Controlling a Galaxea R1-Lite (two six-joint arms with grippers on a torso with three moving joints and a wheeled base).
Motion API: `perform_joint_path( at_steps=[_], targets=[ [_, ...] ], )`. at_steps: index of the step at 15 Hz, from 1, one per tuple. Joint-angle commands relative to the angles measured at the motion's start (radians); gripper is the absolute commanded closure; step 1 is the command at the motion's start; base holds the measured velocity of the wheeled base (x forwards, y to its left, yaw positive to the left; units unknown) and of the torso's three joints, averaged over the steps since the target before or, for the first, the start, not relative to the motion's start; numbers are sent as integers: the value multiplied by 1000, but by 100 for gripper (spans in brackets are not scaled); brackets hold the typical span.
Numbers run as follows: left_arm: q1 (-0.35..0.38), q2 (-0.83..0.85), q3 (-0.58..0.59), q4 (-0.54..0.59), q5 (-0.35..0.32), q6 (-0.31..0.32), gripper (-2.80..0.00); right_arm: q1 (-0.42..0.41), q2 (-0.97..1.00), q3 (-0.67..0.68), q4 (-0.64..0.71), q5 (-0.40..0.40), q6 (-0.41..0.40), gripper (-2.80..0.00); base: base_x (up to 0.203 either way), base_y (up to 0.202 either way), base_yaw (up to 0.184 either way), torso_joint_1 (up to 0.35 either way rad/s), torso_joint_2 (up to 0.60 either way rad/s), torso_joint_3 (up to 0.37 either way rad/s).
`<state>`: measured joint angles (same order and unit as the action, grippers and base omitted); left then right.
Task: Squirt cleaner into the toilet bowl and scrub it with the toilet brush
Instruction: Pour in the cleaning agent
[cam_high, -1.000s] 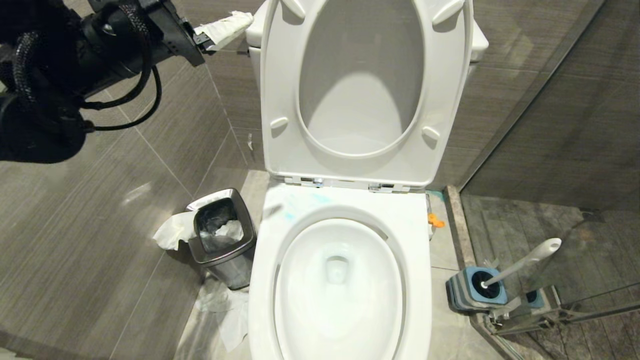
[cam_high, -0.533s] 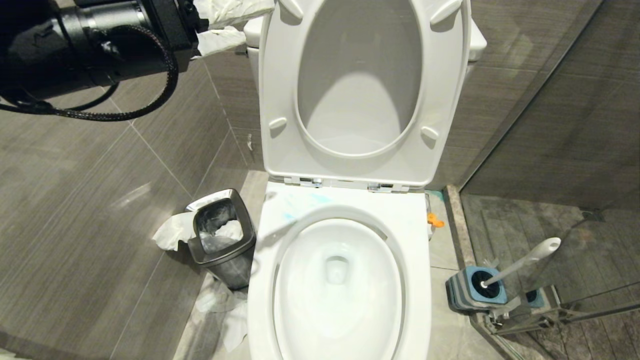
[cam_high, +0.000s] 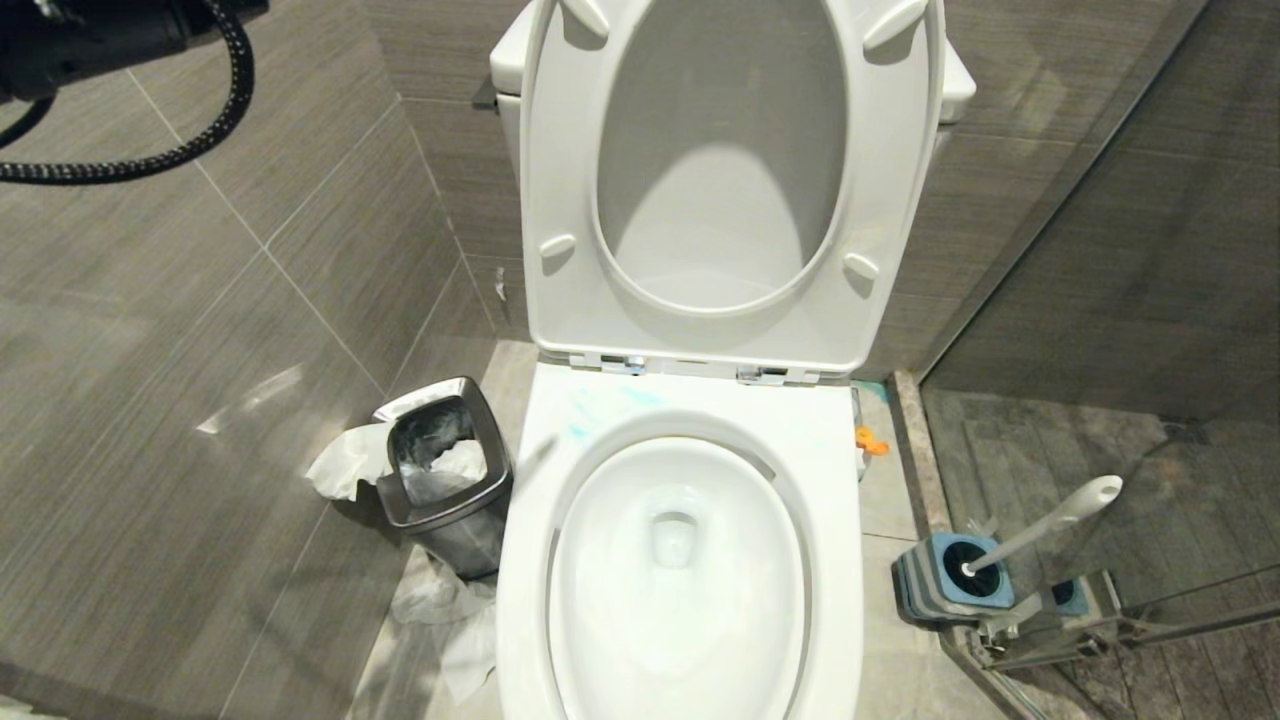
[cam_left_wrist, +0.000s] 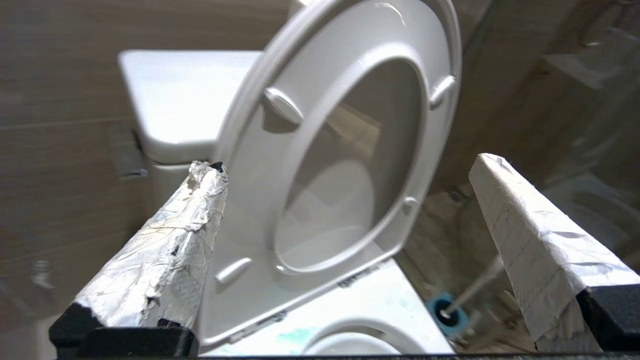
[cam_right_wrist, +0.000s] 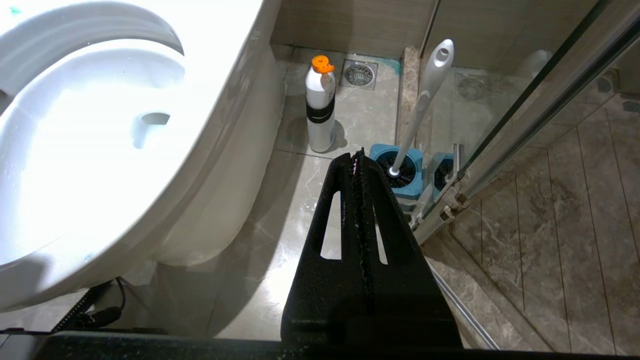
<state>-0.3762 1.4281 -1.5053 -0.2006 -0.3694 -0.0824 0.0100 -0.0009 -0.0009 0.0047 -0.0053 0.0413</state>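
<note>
From the head view the toilet bowl lies open in the middle, its seat and lid tipped up against the cistern, with faint blue-green smears on the rim behind the bowl. To its left a small steel waste bin stands just beside the pedestal, crumpled paper spilling over its edge onto the floor. To the right, the toilet brush leans in its blue-grey holder, hard against the glass shower partition; only a narrow strip of floor separates holder and bowl. Of the left arm only a black cable and housing show in the upper left corner. In the left wrist view the left gripper, its fingers wrapped in white tape, is spread wide and holds nothing, facing the raised seat. In the right wrist view the right gripper is pressed closed and empty, low beside the bowl's outer wall; beyond it the cleaner stands upright on the floor next to the bowl, near the brush holder.
</note>
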Motion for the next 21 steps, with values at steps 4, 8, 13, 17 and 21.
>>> perform_joint_path(
  at_steps=[4,8,13,17,21],
  targets=[
    [-6,-118,60,-2,140,47,-280,0,1,0,0,-1,0,0,0,0,0,0,0,0],
    [-6,-159,93,-2,159,69,0,1,1,1,0,-1,0,0,0,0,0,0,0,0],
    [-6,-186,93,-2,211,91,0,1,1,-1,0,-1,0,0,0,0,0,0,0,0],
    [-4,-302,194,-4,338,99,0,0,1,0,0,-1,0,0,0,0,0,0,0,0],
    [-3,-530,417,-3,448,159,0,0,1,-1,0,1,0,0,0,0,0,0,0,0]
  ],
)
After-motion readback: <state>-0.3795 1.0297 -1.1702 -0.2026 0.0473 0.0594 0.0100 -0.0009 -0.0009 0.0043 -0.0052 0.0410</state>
